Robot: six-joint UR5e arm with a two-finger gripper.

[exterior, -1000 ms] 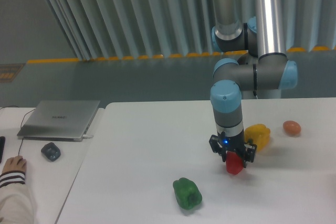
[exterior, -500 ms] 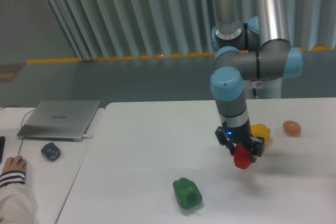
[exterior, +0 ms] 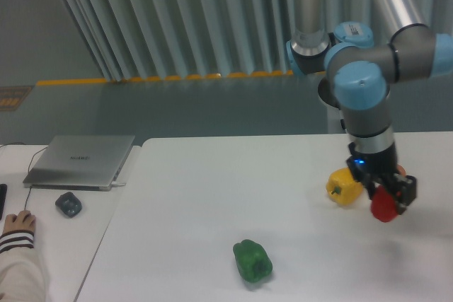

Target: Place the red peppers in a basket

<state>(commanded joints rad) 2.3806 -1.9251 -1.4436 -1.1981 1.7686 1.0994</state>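
Note:
The red pepper (exterior: pixel 383 207) hangs above the white table (exterior: pixel 212 196) at the right, held between the fingers of my gripper (exterior: pixel 386 199), which is shut on it. The pepper is clear of the table surface. Just to its left a yellow pepper (exterior: pixel 344 186) lies on the table, close to the gripper. No basket shows in this view.
A green pepper (exterior: pixel 253 260) lies near the table's front edge. The orange-brown egg is mostly hidden behind my gripper. On the left desk are a closed laptop (exterior: pixel 81 161), a dark mouse (exterior: pixel 69 204) and a person's hand (exterior: pixel 17 224).
My arm has swung to the right, carrying the red pepper from the table's middle past the yellow pepper and lifting it slightly. The yellow pepper now lies to the left of the gripper in this view.

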